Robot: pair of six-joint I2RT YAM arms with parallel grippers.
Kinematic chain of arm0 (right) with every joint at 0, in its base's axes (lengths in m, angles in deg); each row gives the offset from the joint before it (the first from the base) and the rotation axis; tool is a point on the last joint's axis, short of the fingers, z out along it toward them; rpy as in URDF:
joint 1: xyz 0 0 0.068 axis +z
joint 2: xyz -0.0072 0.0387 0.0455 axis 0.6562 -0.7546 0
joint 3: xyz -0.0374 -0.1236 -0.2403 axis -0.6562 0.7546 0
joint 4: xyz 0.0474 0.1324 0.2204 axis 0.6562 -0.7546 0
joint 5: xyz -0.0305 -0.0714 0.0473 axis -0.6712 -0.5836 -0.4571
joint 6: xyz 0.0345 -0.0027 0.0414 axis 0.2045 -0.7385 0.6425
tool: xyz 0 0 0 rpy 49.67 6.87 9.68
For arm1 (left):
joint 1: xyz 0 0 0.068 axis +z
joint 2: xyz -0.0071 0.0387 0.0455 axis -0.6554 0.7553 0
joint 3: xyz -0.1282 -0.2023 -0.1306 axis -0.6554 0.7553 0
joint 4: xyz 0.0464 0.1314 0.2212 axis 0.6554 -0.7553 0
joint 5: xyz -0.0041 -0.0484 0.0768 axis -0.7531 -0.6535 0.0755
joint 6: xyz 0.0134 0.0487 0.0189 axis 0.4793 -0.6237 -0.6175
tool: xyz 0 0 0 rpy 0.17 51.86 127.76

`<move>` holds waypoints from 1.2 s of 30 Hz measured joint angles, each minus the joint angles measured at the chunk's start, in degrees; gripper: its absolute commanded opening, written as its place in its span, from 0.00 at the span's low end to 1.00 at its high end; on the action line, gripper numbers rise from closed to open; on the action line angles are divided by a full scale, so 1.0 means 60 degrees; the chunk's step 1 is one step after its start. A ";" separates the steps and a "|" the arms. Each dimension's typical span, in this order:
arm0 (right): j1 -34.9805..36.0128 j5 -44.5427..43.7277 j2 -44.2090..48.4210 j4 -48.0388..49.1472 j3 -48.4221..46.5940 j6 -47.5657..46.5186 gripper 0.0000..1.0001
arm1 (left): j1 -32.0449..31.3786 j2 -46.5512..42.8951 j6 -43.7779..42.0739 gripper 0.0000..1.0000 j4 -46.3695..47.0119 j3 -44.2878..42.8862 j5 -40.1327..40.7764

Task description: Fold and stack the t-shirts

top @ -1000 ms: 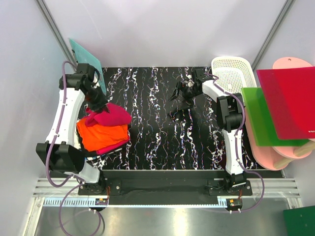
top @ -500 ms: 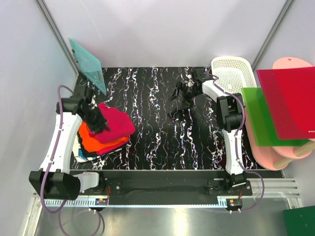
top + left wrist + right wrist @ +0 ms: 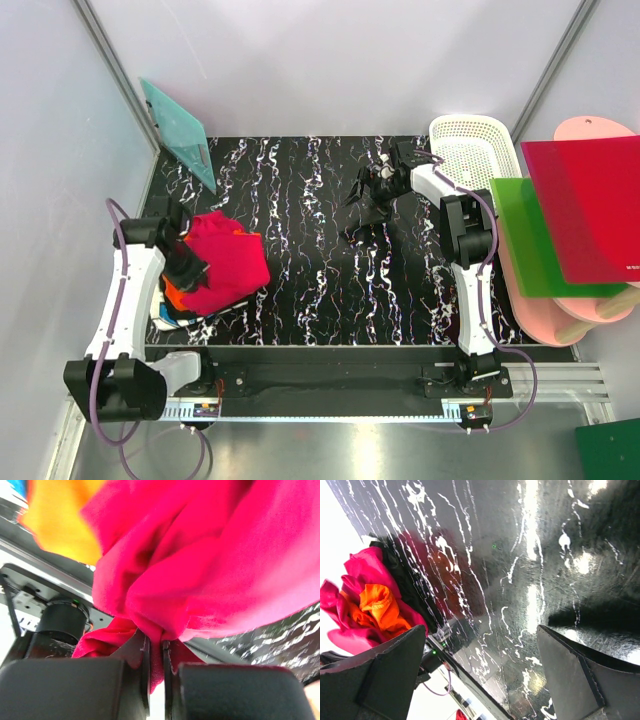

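Observation:
The crimson-pink t-shirt [image 3: 228,264] lies spread over the pile at the table's left edge. My left gripper [image 3: 186,266] is shut on a bunched fold of this shirt [image 3: 210,560], the cloth pinched between the jaws [image 3: 156,647]. Under it, the orange t-shirt [image 3: 171,293] shows only as a strip; it also shows at the upper left of the left wrist view [image 3: 60,520]. My right gripper [image 3: 373,190] hangs open over the far middle of the table, nothing between its fingers [image 3: 480,635]. From there both shirts [image 3: 362,572] [image 3: 382,609] show far off.
A white basket [image 3: 475,150] stands at the back right. Beside it lie a green board [image 3: 535,235], a red board [image 3: 590,205] and pink boards [image 3: 560,320]. A teal board [image 3: 180,130] leans at the back left. Blue and white cloth edges [image 3: 165,320] stick out under the pile.
My left gripper has moved toward the near left edge, drawing the red shirt over the orange one, which is now mostly covered. The right arm has not moved.

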 measured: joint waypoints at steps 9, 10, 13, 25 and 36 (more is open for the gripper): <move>0.0025 0.0131 0.0000 0.0084 0.0248 0.0040 1.00 | 0.0357 0.0849 0.0386 0.00 -0.0069 -0.1173 0.1395; 0.0033 0.0168 0.0000 0.0102 0.0255 0.0044 1.00 | 0.0412 0.0852 0.0470 0.00 -0.0036 -0.1038 0.1541; 0.0055 0.0219 0.0000 0.0120 0.0266 0.0044 1.00 | 0.0663 0.0794 0.0641 0.00 0.0066 -0.0601 0.1741; 0.0076 0.0244 0.0000 0.0127 0.0266 0.0066 1.00 | 0.1311 0.0965 0.0798 0.58 0.0197 -0.0226 0.2044; 0.0164 0.0397 0.0000 0.0193 0.0361 0.0069 1.00 | 0.1355 0.0324 0.0084 0.99 0.0484 -0.1395 0.2040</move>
